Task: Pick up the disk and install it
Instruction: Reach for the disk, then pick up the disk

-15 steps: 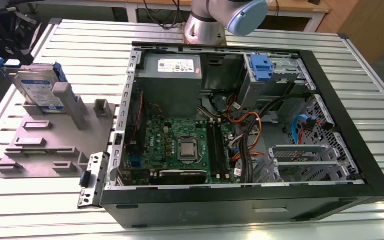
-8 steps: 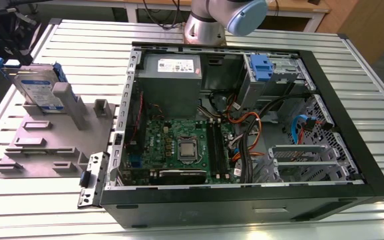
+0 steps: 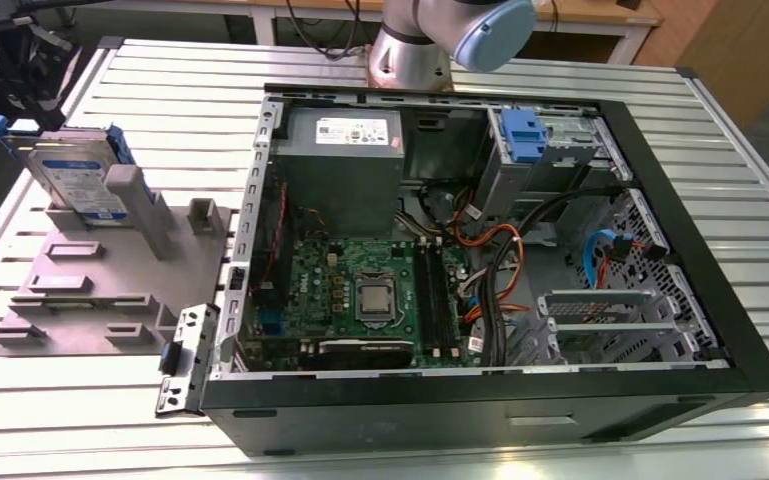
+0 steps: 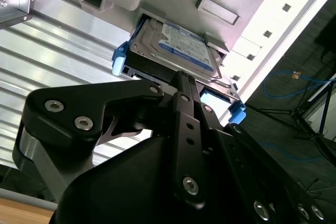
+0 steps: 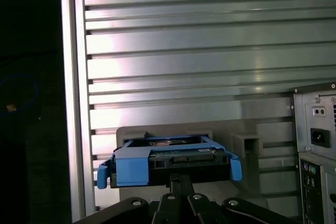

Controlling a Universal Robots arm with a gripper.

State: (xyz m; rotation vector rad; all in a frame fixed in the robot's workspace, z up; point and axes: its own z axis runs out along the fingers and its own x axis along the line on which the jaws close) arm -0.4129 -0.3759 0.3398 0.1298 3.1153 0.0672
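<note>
In the exterior view, the disk [image 3: 75, 180] stands on edge in a grey holder [image 3: 91, 290] on the surface [image 3: 64, 420], at ten o'clock from the open computer case [image 3: 491, 385]. In the second wrist view, the gripper [image 4: 181, 77], its fingers pressed together, points at the disk [image 4: 178, 51]. In the first wrist view, the gripper [image 5: 180, 182] sits just beside the disk's [image 5: 168, 161] blue-railed edge.

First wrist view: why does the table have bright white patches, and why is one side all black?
In the first wrist view, light glares off the ribbed metal table, while the space past its edge sits in deep shadow; in the second wrist view, the table's edge beyond the disk is washed out white.
</note>
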